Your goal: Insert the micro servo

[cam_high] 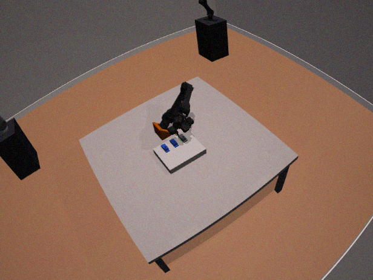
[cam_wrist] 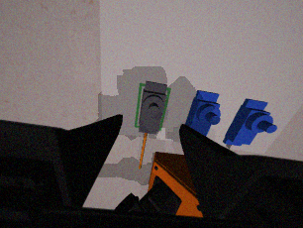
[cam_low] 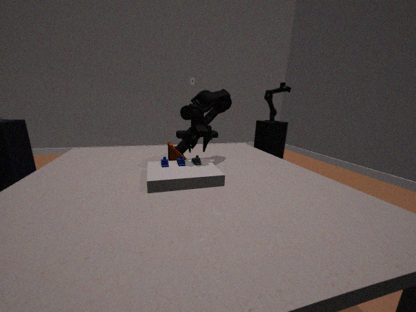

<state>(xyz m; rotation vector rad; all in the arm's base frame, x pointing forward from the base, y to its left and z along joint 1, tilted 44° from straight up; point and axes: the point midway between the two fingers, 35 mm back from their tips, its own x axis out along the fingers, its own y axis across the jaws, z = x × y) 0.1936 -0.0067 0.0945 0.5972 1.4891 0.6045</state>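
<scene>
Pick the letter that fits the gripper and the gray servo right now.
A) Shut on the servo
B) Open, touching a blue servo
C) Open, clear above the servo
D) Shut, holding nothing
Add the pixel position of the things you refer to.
C: the gripper (cam_low: 197,150) (cam_wrist: 151,123) has its fingers spread, with a visible gap above the gray servo (cam_high: 183,138) (cam_low: 196,161) (cam_wrist: 152,110).

It looks like a robot lab — a robot arm on a big table, and another arm on a black stand.

From my remote station, I watch the black arm lean over a pale deck bearing two blue servos and one gray servo.
</scene>
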